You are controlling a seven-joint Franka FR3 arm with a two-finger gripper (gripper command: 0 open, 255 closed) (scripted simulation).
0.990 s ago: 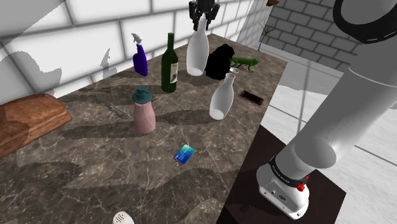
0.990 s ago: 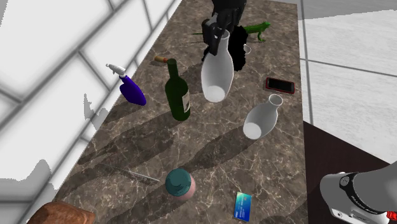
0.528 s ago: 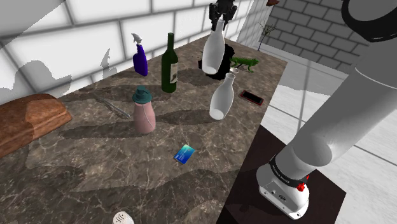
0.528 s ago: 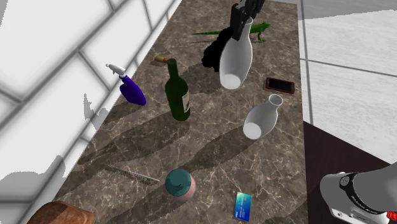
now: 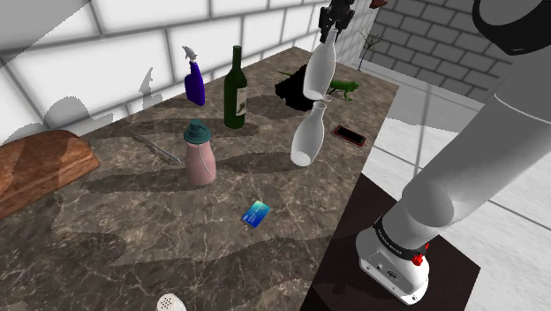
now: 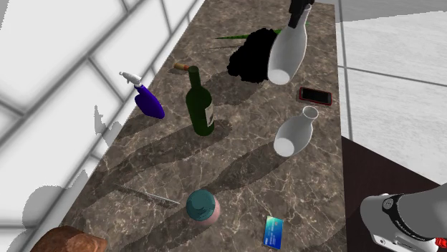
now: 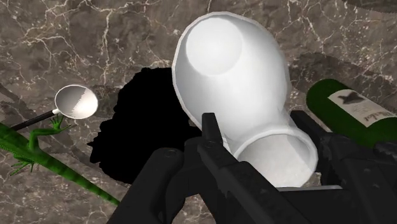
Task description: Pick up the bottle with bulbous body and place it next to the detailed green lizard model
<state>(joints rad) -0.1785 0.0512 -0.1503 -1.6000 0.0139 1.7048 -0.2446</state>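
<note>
My black gripper (image 5: 335, 18) is shut on the neck of a white bottle with a bulbous body (image 5: 318, 71), which hangs tilted in the air above the marble table. In the second exterior view the gripper (image 6: 301, 8) holds the bottle (image 6: 288, 50) over the table's far end. The green lizard model (image 5: 343, 86) lies just beyond the bottle, at the shoulder view's right. In the wrist view the fingers (image 7: 213, 137) clasp the bottle's neck (image 7: 229, 70), and the lizard (image 7: 38, 153) lies on the table below, beside a black shape (image 7: 146, 127).
A second white bottle (image 5: 309, 132) stands near a phone (image 5: 350, 135) at the table edge. A green wine bottle (image 5: 235, 88), blue spray bottle (image 5: 194, 84), pink bottle with teal cap (image 5: 200, 155), card (image 5: 256, 212) and bread loaf (image 5: 40, 168) are spread along the table. A spoon (image 7: 75, 102) lies by the lizard.
The gripper has carried the white bottle to the shoulder view's right, from beside the wine bottle to over the black shape near the lizard. The bottle tilts more.
</note>
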